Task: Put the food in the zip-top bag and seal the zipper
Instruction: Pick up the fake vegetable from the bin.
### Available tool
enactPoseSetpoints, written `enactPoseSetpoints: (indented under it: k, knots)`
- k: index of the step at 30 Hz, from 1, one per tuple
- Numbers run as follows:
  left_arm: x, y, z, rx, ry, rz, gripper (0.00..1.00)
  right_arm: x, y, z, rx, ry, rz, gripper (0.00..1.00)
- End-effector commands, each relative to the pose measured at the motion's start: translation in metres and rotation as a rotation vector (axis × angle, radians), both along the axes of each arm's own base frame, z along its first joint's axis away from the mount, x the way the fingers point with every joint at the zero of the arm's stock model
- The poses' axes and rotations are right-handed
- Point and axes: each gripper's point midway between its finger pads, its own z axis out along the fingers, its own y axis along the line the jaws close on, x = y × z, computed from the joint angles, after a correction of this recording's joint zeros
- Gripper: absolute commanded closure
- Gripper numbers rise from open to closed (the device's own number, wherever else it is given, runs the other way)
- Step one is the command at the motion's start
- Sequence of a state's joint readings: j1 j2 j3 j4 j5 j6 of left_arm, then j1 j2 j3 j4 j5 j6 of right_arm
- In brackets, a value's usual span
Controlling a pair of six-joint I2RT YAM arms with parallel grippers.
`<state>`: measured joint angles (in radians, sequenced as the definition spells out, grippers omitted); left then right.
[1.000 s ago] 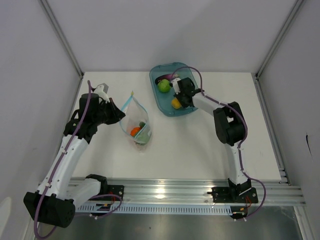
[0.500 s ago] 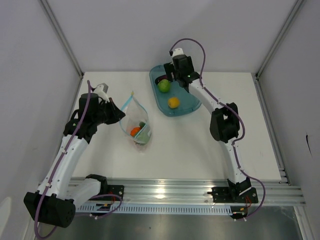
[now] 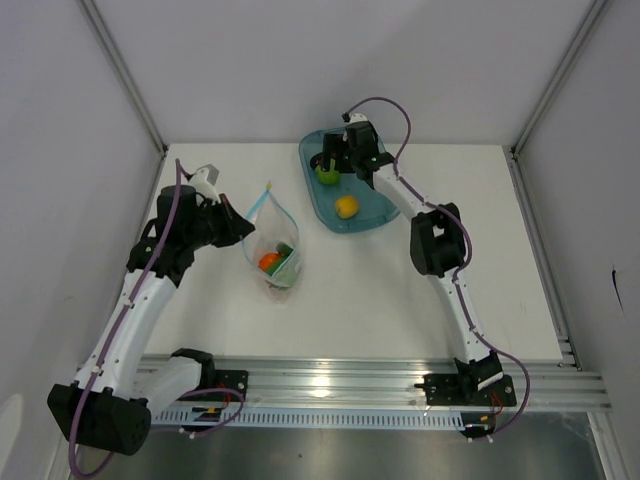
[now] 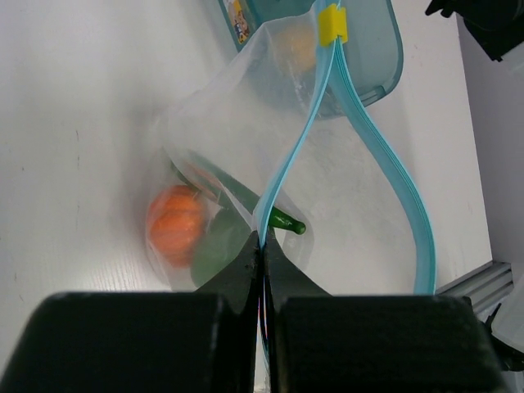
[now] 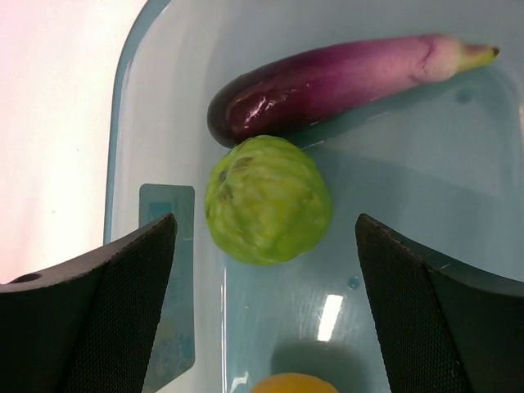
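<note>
The zip-top bag (image 3: 276, 250) lies on the white table with an orange-red piece (image 4: 174, 225) and a dark green pepper (image 4: 219, 246) inside. My left gripper (image 4: 264, 246) is shut on the bag's mouth edge, pinching the light blue zipper (image 4: 364, 135), and the mouth gapes open. The rest of the food is in the teal tray (image 3: 370, 205): a purple eggplant (image 5: 344, 78), a light green round fruit (image 5: 268, 199) and a yellow ball (image 3: 346, 206). My right gripper (image 5: 264, 228) hangs open just above the light green fruit, one finger on each side, holding nothing.
A yellow slider tab (image 4: 332, 24) sits at the far end of the zipper. A label sticker (image 5: 168, 278) is stuck on the tray's side wall by my left finger. White walls with metal posts close in the table on three sides.
My right gripper went from shut beside the yellow ball to open, swung to the tray's far end and came up over the light green fruit. The left gripper and the bag stayed put.
</note>
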<state>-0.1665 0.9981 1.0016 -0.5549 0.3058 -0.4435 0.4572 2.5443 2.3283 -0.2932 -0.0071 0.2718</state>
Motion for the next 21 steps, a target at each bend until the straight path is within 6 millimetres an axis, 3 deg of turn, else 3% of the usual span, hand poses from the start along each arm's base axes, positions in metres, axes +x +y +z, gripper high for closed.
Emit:
enactPoseSetpoints:
  k: [1,21]
  knots:
    - [0.002,-0.008,0.015,-0.048,-0.055,-0.047,0.99,0.011,0.008,0.016,0.186,0.013,-0.005,0.09]
    - [-0.003,-0.013,0.013,-0.067,-0.050,-0.073,0.99,0.006,0.030,-0.031,0.288,0.118,0.010,0.25]
